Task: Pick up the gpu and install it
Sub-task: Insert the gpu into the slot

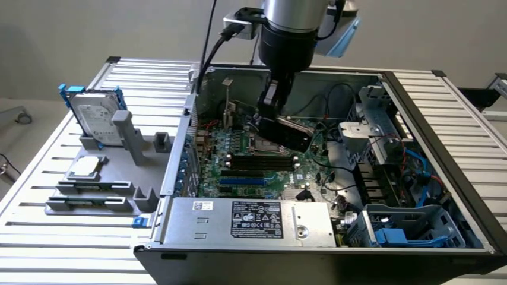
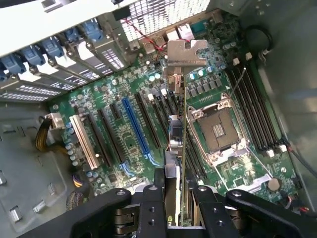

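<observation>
One thin rectangular gpu [image 2: 177,144], with a green circuit board on one face, a black cooler shroud on the other and a silver end bracket [image 2: 187,52], is clasped edge-on between the black fingers [image 2: 153,201] of the gripper [image 2: 177,198]. It is carried inside the open dark metal computer case [image 1: 443,119]. In the exterior view the card is seen tilted above the green motherboard [image 1: 253,172] and apart from it, hanging near the square silver-framed processor socket [image 2: 218,130]. No seating in any slot is visible. Several hazards may be judged from this pose. The connector edge is not seen squarely over the long blue expansion slot [image 2: 134,124] or its black neighbours, so a descent begun off-line could press the card onto the slot walls or nearby components. The exposed socket contacts lie just beside the card's line and could be bent by a sideways drift. The silver bracket is pointed toward the perforated rear wall [image 2: 163,15] and the thin red wires [image 2: 148,42], where it could be caught or wedged if the tilt is not corrected. Because the card is held only near its middle, it could be rotated in the grip by any contact. The silver hard drive with blue side rails [image 1: 97,122] is parked well apart on the grey fixture [image 1: 103,190] and is not endangered.
</observation>
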You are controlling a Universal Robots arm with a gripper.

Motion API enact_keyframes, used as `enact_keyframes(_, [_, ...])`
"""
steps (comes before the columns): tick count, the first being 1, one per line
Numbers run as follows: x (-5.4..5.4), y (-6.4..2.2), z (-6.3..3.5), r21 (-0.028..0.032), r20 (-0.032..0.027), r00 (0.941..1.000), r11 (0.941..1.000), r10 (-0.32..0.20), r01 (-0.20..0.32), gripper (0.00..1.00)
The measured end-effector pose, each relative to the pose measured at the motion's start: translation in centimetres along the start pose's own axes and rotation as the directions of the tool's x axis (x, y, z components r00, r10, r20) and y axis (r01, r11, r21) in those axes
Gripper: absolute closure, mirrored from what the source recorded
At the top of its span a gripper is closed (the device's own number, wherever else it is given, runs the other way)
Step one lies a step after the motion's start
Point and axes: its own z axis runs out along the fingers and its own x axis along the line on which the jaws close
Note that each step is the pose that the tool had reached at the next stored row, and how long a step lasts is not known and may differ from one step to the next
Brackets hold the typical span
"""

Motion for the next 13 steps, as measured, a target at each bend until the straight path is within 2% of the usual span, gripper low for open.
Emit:
enact_keyframes(5, [0.00,-0.01,0.30,-0.0008,-0.0042,0.9959,0.9959,-0.091,0.091,0.74])
enact_keyframes(10, [0.02,-0.02,0.47,-0.0018,-0.0081,0.9845,0.9845,-0.175,0.175,0.74])
enact_keyframes(13, [0.16,-0.09,0.54,-0.0023,-0.0095,0.9782,0.9782,-0.208,0.208,0.74])
